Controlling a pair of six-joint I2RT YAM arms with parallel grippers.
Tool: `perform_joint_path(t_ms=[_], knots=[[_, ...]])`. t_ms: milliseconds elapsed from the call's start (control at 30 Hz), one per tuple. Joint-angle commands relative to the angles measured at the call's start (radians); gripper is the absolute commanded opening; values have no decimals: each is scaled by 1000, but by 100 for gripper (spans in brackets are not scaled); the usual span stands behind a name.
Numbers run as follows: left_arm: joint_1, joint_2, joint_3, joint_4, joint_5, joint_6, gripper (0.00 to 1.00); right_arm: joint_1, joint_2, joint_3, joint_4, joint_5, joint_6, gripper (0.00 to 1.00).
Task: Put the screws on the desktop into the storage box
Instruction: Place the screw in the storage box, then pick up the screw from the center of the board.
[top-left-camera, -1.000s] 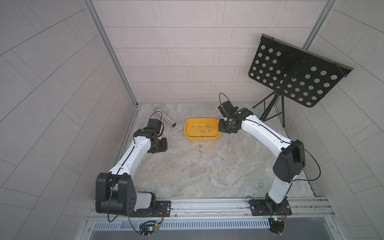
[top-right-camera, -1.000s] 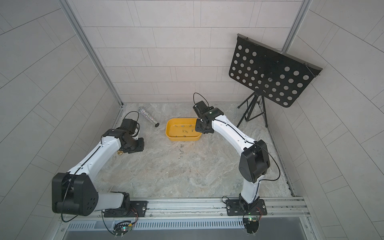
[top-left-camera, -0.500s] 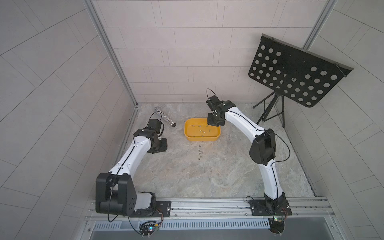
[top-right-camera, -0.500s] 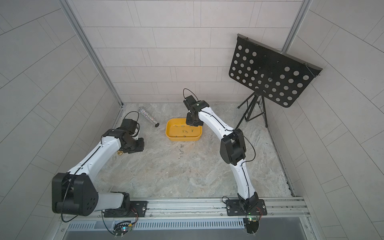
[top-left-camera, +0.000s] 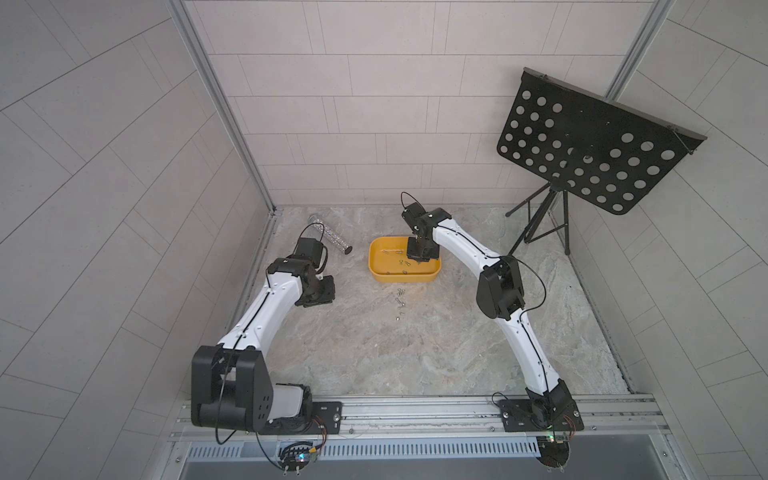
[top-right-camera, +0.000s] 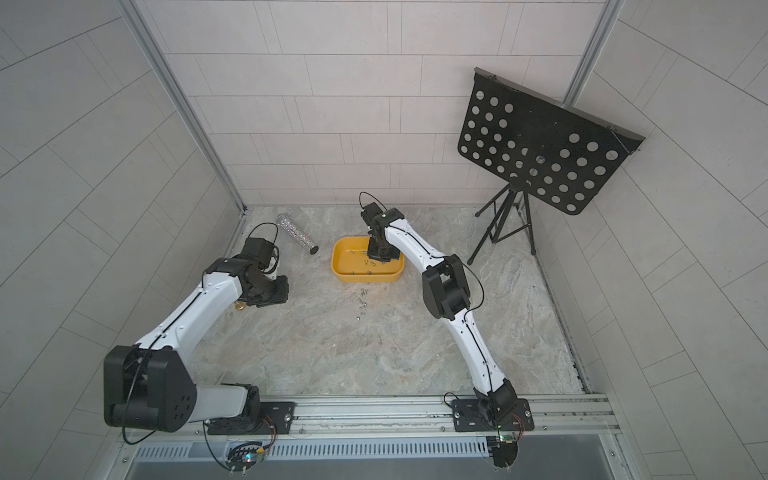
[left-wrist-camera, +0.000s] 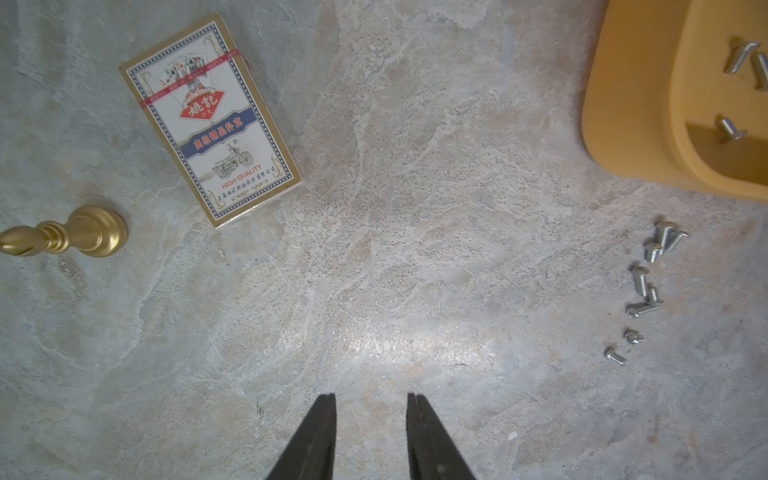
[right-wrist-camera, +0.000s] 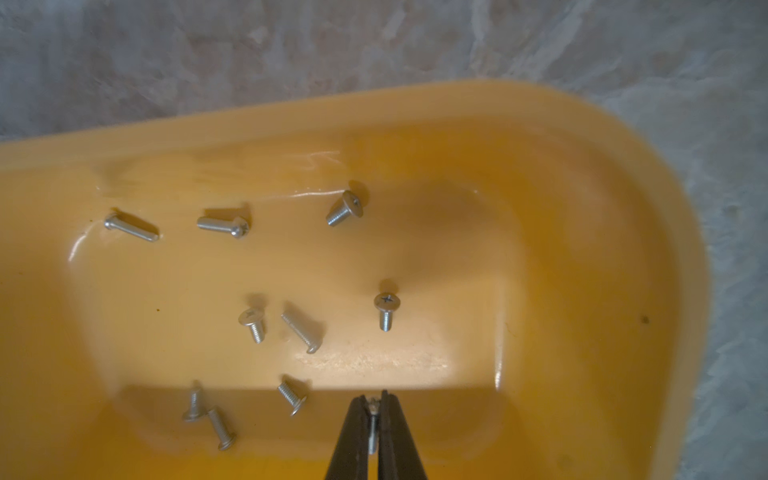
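Right gripper (right-wrist-camera: 376, 401) clamped on a single screw (right-wrist-camera: 373, 419), whose shaft shows in the slit between the two black jaws, above the inside of the storage box (right-wrist-camera: 415, 108), a shallow yellow tub with rounded corners. Nine further screws (right-wrist-camera: 257, 326) lie scattered on its floor. In both top views the box stands toward the rear middle of the desktop (top-left-camera: 415, 353), between the two arms. Just outside its near wall, not touching it, a short string of loose screws (left-wrist-camera: 648, 282) rests on the surface. The left gripper (left-wrist-camera: 371, 399) hangs over bare desktop on the left side, jaws apart with nothing between them. The desktop is grey-beige and marble-patterned with pale veining (a soft patch of glare sits just ahead of the left fingertips). Walls (top-left-camera: 374, 104) of pale rectangular tiles enclose it on three sides, and an aluminium rail (top-left-camera: 415, 409) along the front carries both arm bases. A glittery silver tube (top-left-camera: 330, 233) lies at the rear left, and a black perforated music stand (top-left-camera: 590, 153) on a tripod occupies the rear right corner. The left wrist view also shows a small brass piece (left-wrist-camera: 70, 235) and a playing-card pack (left-wrist-camera: 210, 120). The pack bears Chinese characters on a red diamond and a blue band, a motorcycle drawing, and the red words "HIGH QUALITY".
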Motion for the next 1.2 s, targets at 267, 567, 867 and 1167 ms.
perform_joint_path(t_ms=[267,567,867,1167], knots=[[4,4,-8,3,8,15,35,6,49,31,-39,2,7,4],[4,5,-7,3,2,16,35,9,-6,46,-44,11,-29,26],[2,2,-8,10,-16,19,35,30,-220,132,-89,90,-114,34],[-20,1,-17,32,-15,26,36,17,-754,-399,83,203,-154,37]])
